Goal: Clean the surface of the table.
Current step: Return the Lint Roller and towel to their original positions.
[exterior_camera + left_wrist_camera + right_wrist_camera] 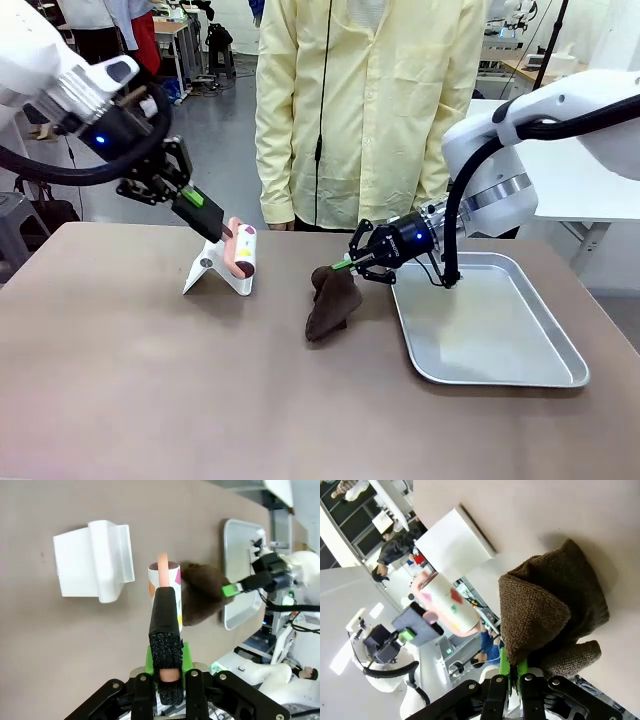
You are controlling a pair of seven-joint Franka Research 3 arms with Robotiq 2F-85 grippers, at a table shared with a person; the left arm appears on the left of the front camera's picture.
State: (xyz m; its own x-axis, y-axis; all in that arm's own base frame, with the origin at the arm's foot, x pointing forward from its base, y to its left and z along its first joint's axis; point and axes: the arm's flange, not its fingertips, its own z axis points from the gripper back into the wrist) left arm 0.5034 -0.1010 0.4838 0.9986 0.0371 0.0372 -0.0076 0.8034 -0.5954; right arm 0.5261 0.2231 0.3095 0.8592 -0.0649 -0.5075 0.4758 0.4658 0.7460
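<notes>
Above the table [120, 380], right hand [345, 264] clamps brown cloth [330, 300].

Pretty clearly a robotics lab or testing space. Two white robot arms [60, 70] sit at a taupe table [150, 400], and behind the person in the yellow coat [370, 100] there are more workbenches [580, 190], cables, equipment and a grey polished floor [220, 140]. The wrist views show more white robot hardware [295, 570] and other people working farther off.
</notes>
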